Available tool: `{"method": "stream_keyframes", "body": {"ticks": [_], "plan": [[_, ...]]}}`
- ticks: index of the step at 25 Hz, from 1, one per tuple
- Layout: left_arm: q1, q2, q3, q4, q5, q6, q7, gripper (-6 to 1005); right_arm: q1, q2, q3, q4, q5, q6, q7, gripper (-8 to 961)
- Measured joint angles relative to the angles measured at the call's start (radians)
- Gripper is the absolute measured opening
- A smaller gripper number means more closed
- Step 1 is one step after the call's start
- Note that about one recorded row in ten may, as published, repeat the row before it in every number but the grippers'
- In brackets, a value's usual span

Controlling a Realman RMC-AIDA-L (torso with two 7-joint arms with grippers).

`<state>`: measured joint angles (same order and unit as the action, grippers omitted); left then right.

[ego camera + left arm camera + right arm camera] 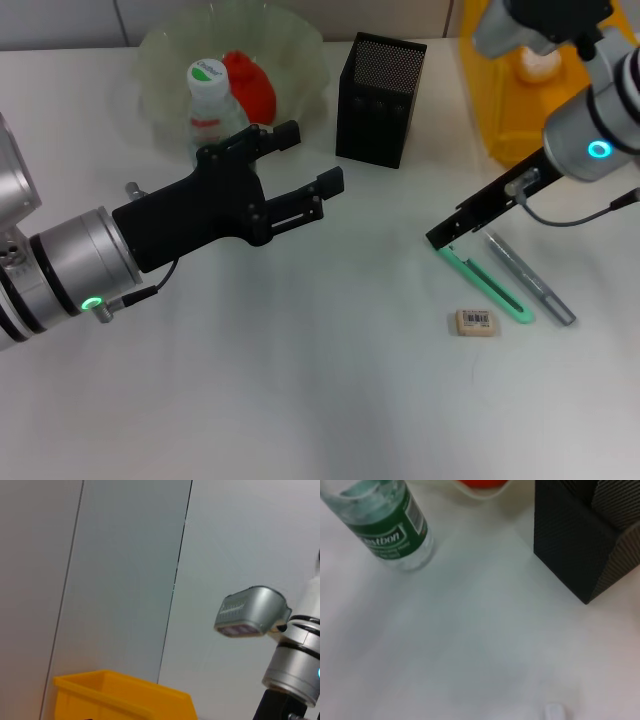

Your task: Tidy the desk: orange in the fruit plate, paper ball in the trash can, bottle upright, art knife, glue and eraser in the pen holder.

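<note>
White desk [300, 400] | 1 bottle [212, 105] upright | 1 eraser [475, 322] | left gripper [305, 165] jaws spread | right gripper [445, 238] unclear

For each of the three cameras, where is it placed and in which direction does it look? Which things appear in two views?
Head view: high on the robot, looking down at the table; shows left gripper and right gripper.
Left wrist view: on the left arm, facing the wall; shows the right arm and yellow bin.
Right wrist view: on the right arm, looking down; no own fingers.
Shared: bottle and pen holder also appear in the head view.
</note>
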<state>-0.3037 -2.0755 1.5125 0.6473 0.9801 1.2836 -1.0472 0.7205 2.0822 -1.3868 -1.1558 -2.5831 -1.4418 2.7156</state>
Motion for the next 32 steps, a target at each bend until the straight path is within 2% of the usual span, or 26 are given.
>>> {"method": "stream_keyframes", "body": {"ticks": [23, 31, 32], "plan": [[-0.003, 0.000, -0.001, -0.001, -0.005, -0.011, -0.013, 799, 0.108, 0.004, -0.029, 0.207, -0.042, 0.075, 0.004, 696], [-0.003, 0.003, -0.007, -0.003, -0.012, -0.012, -0.013, 799, 0.119, 0.004, -0.040, 0.234, -0.069, 0.094, 0.004, 505], [-0.003, 0.003, -0.010, -0.004, -0.012, -0.012, -0.013, 799, 0.120, 0.004, -0.041, 0.238, -0.069, 0.097, 0.004, 506]]}}
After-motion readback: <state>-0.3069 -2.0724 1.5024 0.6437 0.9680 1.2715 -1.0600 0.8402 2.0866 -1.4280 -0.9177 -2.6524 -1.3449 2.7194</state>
